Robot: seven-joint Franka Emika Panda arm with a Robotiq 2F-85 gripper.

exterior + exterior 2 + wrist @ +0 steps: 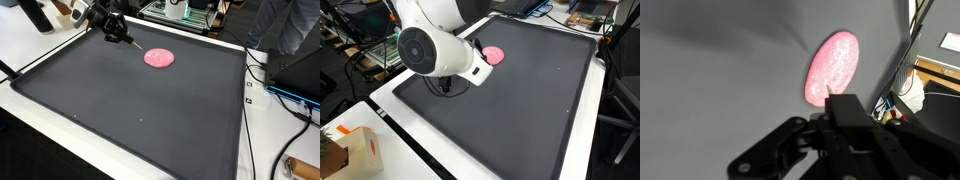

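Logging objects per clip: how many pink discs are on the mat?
1. The disc lies on the mat near one edge, just ahead of the gripper. The arm covers a little mat, where another could hide.

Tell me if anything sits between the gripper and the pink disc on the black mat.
Only a thin pale stick jutting from the gripper does. In an exterior view the gripper hangs close beside the pink disc, with only black mat and that stick between them. The wrist view shows the disc straight ahead, mostly unobstructed.
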